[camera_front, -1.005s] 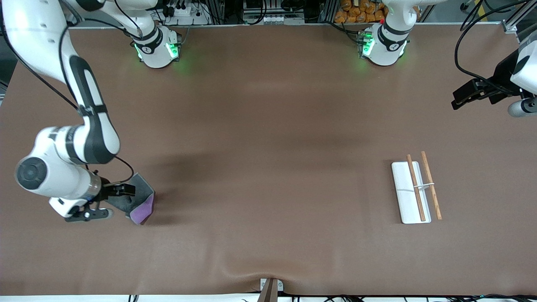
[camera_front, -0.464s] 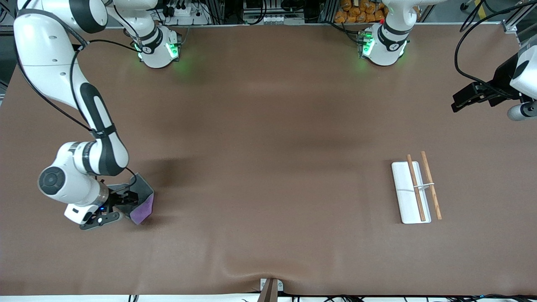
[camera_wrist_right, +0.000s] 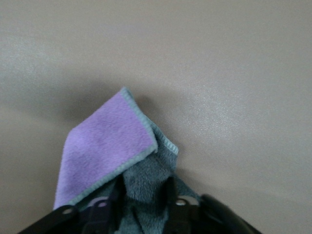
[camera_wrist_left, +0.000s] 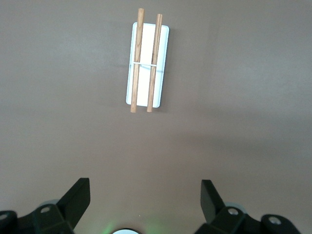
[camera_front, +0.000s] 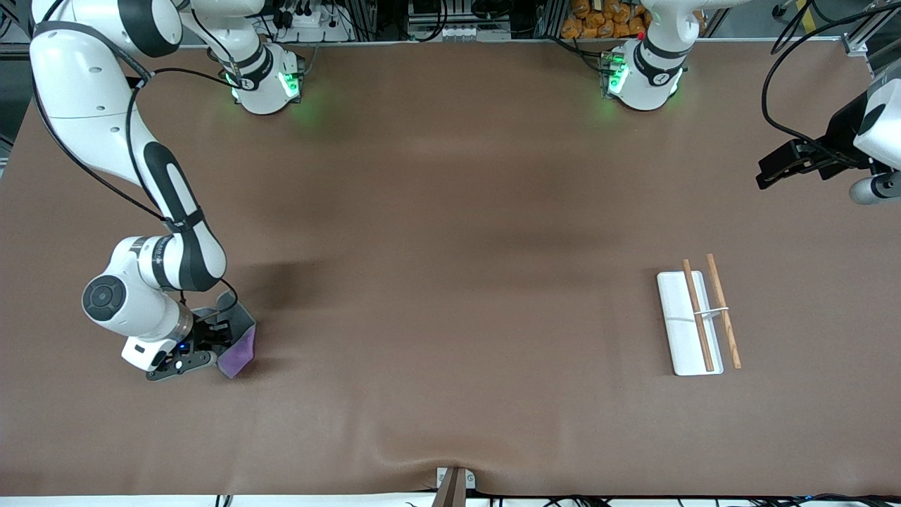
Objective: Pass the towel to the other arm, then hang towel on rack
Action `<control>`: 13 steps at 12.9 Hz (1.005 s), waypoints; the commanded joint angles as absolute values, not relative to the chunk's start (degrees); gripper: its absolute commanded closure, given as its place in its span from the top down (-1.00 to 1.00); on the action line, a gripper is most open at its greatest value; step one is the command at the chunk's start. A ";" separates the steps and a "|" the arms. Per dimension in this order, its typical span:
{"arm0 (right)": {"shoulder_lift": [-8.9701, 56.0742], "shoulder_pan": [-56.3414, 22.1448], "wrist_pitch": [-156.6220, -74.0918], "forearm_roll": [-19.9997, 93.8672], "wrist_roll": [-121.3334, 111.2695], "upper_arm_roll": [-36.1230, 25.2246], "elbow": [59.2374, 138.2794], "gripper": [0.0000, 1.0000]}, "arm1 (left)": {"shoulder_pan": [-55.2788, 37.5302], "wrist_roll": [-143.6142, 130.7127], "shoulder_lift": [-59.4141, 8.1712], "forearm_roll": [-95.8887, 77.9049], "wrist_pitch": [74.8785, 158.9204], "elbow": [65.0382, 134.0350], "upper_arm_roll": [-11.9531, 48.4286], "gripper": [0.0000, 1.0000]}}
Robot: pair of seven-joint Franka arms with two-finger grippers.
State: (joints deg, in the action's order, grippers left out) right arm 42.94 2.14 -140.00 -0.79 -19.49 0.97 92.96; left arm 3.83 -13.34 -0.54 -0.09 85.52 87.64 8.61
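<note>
The towel point(camera_front: 241, 343) lies on the table toward the right arm's end, dark grey with a purple corner folded over; it also shows in the right wrist view point(camera_wrist_right: 105, 148). My right gripper point(camera_front: 215, 339) is down at the towel, its fingers closing on a bunched grey fold point(camera_wrist_right: 142, 195). The rack point(camera_front: 693, 322), a white tray with two brown rods, stands toward the left arm's end, and shows in the left wrist view point(camera_wrist_left: 146, 63). My left gripper point(camera_front: 767, 171) waits high near the table's end, open and empty point(camera_wrist_left: 145, 195).
The brown table cover point(camera_front: 450, 282) is bare between towel and rack. It has a small ripple at the front edge by a bracket point(camera_front: 454, 482). The arm bases point(camera_front: 264, 81) stand along the edge farthest from the front camera.
My right wrist has swung in closer over the towel, and the towel has bunched up smaller between the fingers. The left arm has barely moved.
</note>
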 commanded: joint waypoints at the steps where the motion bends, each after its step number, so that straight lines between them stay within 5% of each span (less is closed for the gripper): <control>1: 41.93 2.11 -140.02 -1.14 -19.51 1.32 93.87 -1.00 | 4.13 -12.13 -0.88 -0.53 86.22 87.63 8.61 1.00; 13: 33.76 0.79 -126.30 9.49 -1.70 16.33 86.49 -1.00 | 3.34 -13.27 -6.23 -0.70 90.43 88.68 9.49 1.00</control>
